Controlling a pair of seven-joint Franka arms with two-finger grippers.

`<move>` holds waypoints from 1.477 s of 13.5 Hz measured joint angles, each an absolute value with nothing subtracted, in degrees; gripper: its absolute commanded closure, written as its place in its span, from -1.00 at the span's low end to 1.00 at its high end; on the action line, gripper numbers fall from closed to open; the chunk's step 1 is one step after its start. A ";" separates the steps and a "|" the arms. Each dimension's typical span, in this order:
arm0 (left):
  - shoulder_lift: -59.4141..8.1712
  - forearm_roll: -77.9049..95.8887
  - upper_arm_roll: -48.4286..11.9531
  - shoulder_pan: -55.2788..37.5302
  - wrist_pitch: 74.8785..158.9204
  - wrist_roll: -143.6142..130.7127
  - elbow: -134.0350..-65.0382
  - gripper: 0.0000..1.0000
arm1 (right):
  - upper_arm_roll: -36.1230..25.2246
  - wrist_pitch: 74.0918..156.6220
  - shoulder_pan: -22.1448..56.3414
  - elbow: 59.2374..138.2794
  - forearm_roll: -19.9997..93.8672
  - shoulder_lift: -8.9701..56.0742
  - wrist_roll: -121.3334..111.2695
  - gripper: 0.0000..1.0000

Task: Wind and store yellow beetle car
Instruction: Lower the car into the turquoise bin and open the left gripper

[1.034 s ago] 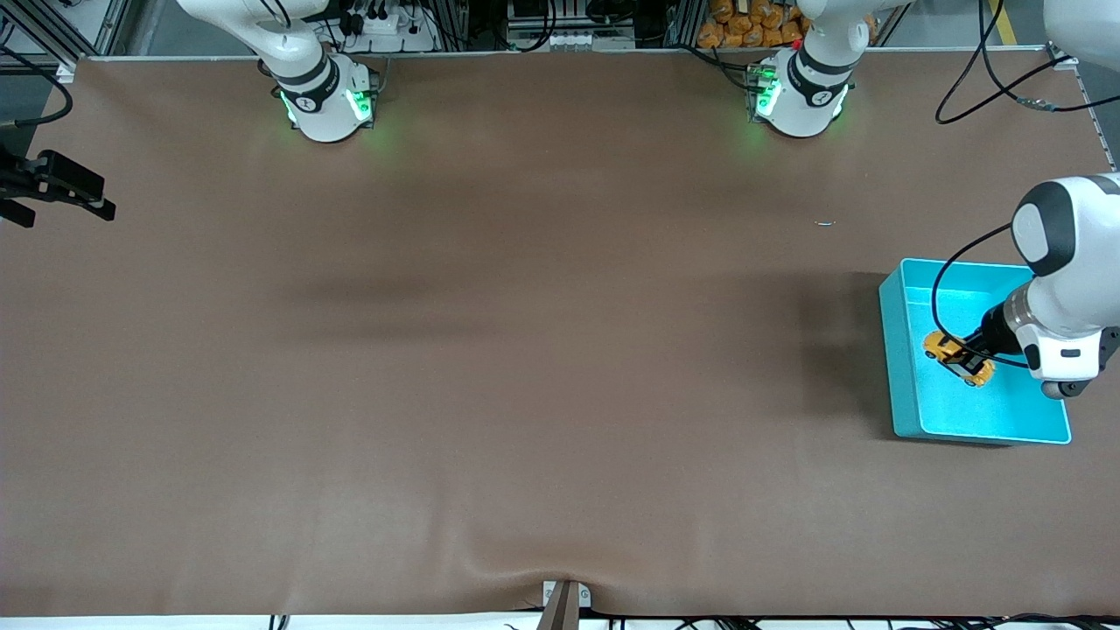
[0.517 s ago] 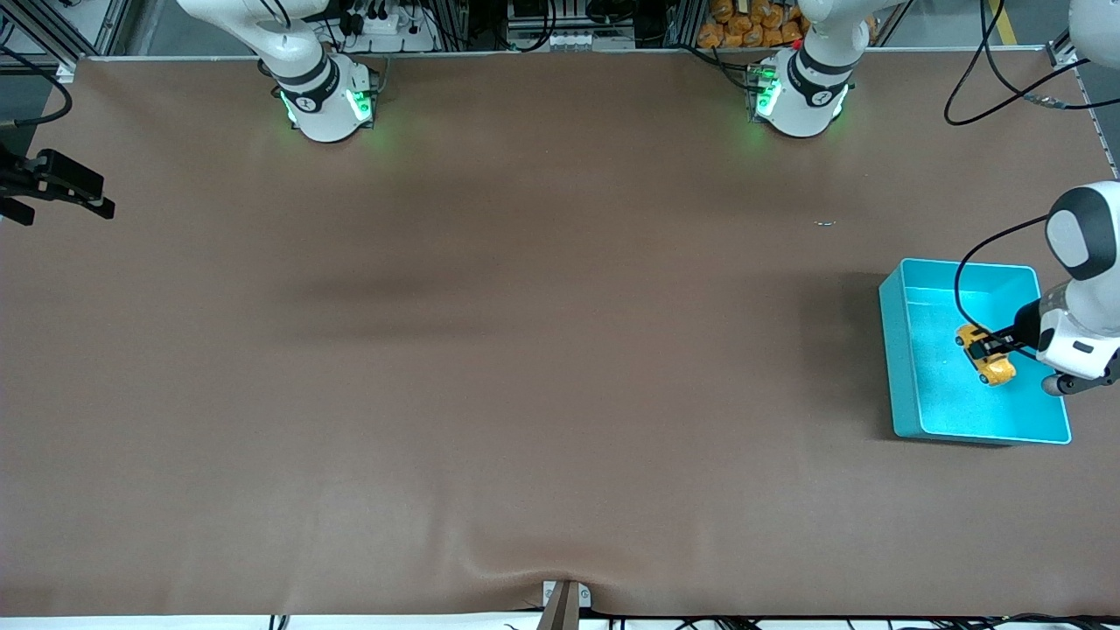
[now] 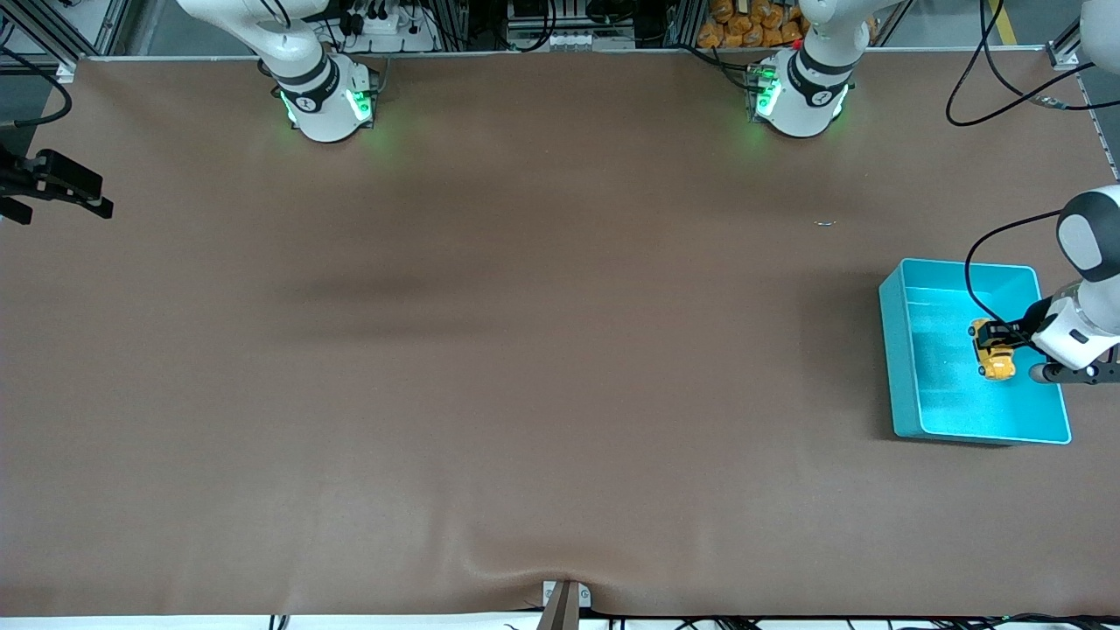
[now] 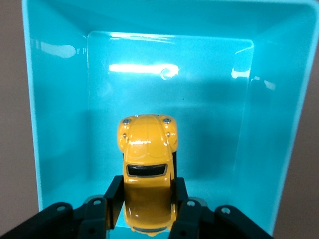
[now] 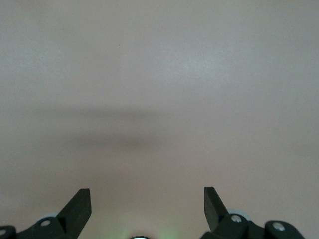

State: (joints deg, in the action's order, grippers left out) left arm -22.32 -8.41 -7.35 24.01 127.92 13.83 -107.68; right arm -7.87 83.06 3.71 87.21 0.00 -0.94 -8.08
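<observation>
Since a second ago the left gripper point(image 3: 997, 337) has carried the small yellow-orange beetle-shaped toy car point(image 3: 995, 356) across the open teal plastic bin point(image 3: 901, 367), from the bin's centre toward its 3 o'clock wall in the front view. The car has also turned, so its length now runs roughly from 12 to 6 o'clock instead of slanting. The left arm's white wrist has drawn back toward the 3 o'clock edge of that view. The right gripper point(image 3: 57, 188) has not moved from its place at about 9 o'clock over the brown table covering point(image 3: 525, 350), where that arm waits.

Counted: one toy car, one teal bin, four arms, two grippers.

The left wrist view gives what the front view cannot: the left gripper point(image 4: 145, 209) has its black fingers point(image 4: 115, 196) pressed against both flanks of the car point(image 4: 147, 164), pinching it at the rear half, with the rounded hood and dark windscreen pointing away over the bin point(image 4: 60, 124) floor. Whether the wheels touch that floor cannot be told. The right wrist view shows the right gripper point(image 5: 147, 204) with its fingertips point(image 5: 79, 201) spread wide apart over bare brown covering point(image 5: 159, 89), holding nothing.
</observation>
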 measured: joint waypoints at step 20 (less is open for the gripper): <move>-28.70 -8.41 -7.67 25.56 143.16 14.91 -113.91 -1.00 | -8.41 82.22 3.64 87.13 -0.08 -0.96 -7.77 -1.00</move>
